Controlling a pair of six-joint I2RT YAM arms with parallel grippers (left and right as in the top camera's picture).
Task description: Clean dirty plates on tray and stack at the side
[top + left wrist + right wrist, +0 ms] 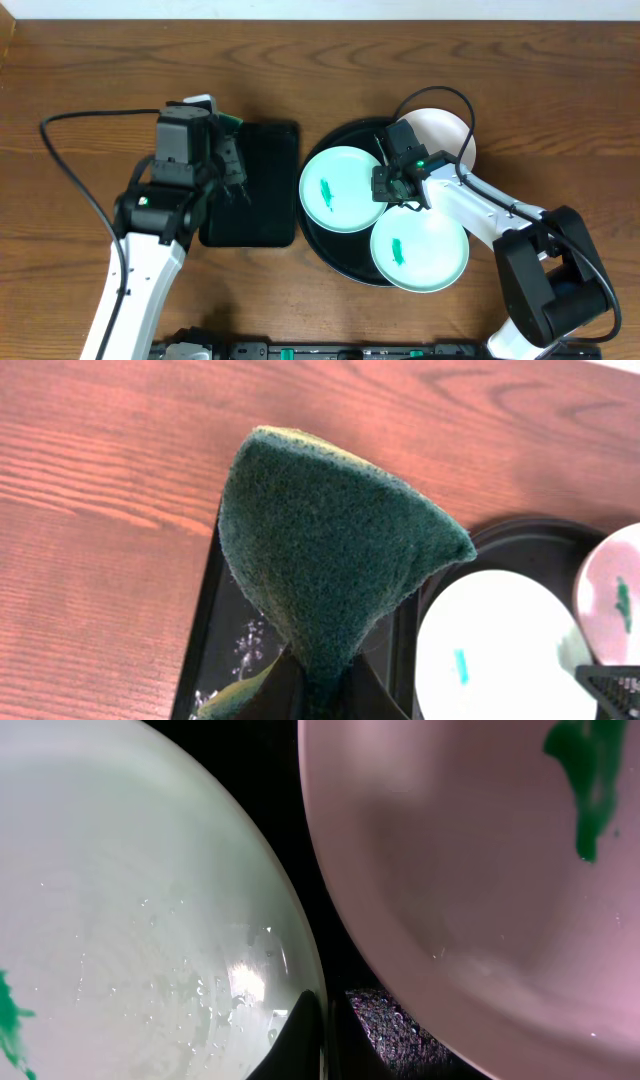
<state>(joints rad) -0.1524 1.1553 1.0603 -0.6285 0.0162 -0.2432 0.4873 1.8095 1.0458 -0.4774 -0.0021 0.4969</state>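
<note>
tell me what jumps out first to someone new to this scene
A dark green sponge pinched in the left gripper fills the left wrist view, above the rectangular black tray. On the round black tray lie a mint plate and a second mint plate, both smeared green, with a pink plate at the far rim and the shut right gripper between them.

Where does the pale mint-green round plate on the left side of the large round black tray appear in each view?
Overhead: the pale mint-green round plate sits centre picture, on the left half of the large round black tray.
Left wrist: lower right, just right of the dark green scouring pad.
Right wrist: it fills the left side.
Shared landmark: that tray, dark beneath the plate in every view.
</note>
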